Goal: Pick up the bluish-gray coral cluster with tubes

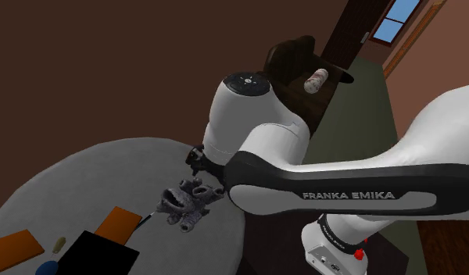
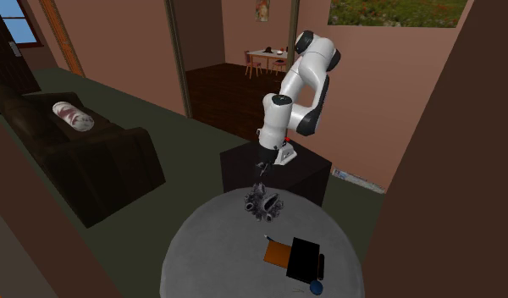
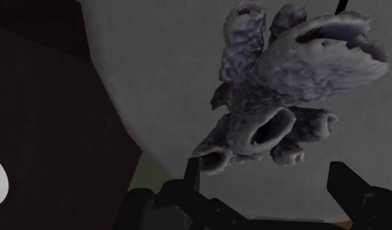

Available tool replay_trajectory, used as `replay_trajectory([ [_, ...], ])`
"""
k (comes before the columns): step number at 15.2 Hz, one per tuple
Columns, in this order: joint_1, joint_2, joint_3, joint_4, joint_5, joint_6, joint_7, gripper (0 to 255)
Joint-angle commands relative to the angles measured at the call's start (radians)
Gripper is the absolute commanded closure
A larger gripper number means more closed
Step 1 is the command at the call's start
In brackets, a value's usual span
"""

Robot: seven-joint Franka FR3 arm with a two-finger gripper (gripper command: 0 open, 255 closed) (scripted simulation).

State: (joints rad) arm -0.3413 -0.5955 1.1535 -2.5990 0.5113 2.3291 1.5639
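Fingers spread and holding nothing, the hand (image 3: pixel 266 176) hovers close to the bluish-gray coral cluster (image 1: pixel 190 205) on the worktop (image 1: pixel 92 168), lower centre of the shoulder view.

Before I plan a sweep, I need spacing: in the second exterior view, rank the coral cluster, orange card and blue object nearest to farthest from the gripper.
1. Coral cluster, just below the gripper.
2. Orange card, beside the black slab.
3. Blue object, just below the black slab.
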Motion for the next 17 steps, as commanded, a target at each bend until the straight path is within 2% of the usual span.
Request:
replay_trajectory([
  [1,-0.092,0.053,0.103,0.034,-0.012,0.041,0.077,0],
  [6,-0.169,0.101,0.205,0.013,-0.013,0.126,0.092,0],
  [8,-0.221,0.126,0.269,0.005,-0.017,0.171,0.102,0],
  [10,-0.221,0.125,0.269,0.005,-0.016,0.170,0.101,0],
  [11,-0.219,0.125,0.266,0.004,-0.016,0.169,0.100,255],
  [17,-0.220,0.125,0.267,0.004,-0.016,0.170,0.100,255],
])
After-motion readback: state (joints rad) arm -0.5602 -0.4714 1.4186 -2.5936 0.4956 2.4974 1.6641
